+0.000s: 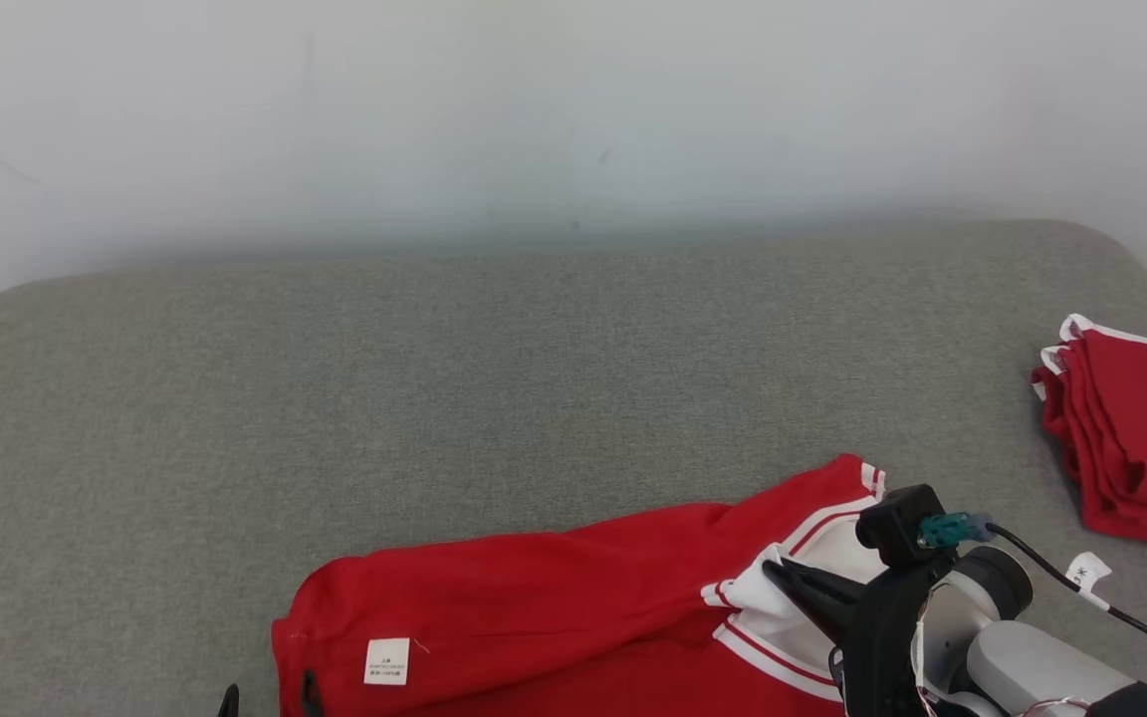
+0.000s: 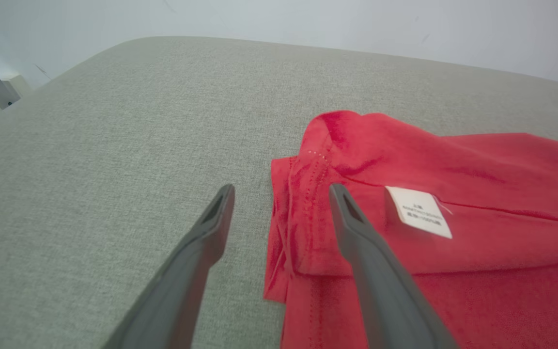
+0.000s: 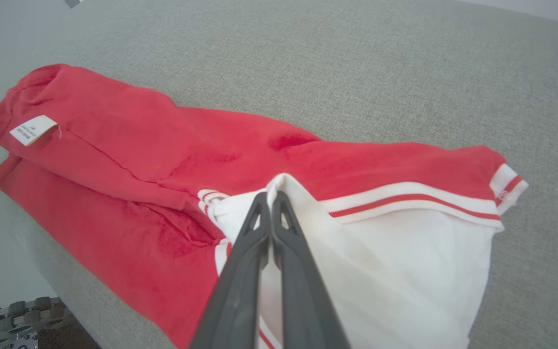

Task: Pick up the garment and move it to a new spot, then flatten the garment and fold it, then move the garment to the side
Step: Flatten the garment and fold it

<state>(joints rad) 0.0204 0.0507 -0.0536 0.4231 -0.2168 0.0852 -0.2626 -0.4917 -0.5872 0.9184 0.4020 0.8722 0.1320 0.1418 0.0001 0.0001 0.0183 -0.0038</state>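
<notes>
We are working at a grey upholstered surface [image 1: 534,349], where the red garment [image 1: 554,588] is lying along the near edge, laid out and partly folded, so we are judging the folding as under way; a folded red pile [image 1: 1141,448] is sitting far right. Our right gripper [image 3: 271,196] is pinching shut on the garment's white fold; our left gripper [image 2: 281,190] is gaping empty astride the red hem; the white label [image 2: 419,212] is showing print too small to read.

Your garment [image 1: 554,588] is red with a white panel, red-and-white striped trim and a white label [image 1: 386,661]. The upholstery [image 1: 434,378] is speckled grey. At the right edge lies a red, white-trimmed pile [image 1: 1141,448].
</notes>
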